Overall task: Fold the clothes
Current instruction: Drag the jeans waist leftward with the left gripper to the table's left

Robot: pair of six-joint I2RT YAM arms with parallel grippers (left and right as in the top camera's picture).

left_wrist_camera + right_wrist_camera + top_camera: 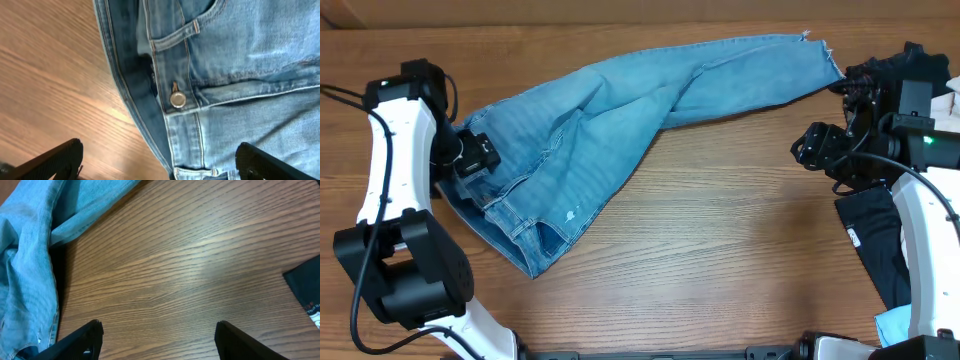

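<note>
denim jeans (620,120) lie crumpled across table (740,260), waistband (112,50) left, hems (815,45) far right. left gripper (157,167) spread wide over waistband by button (178,100); right gripper (160,340) spread over bare wood. risk: left pinches one layer only, fold drags skewed; right snags dark cloth (307,287).

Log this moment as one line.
light blue denim jeans: spread across wooden table | left gripper: open over waistband | right gripper: open, empty
</note>
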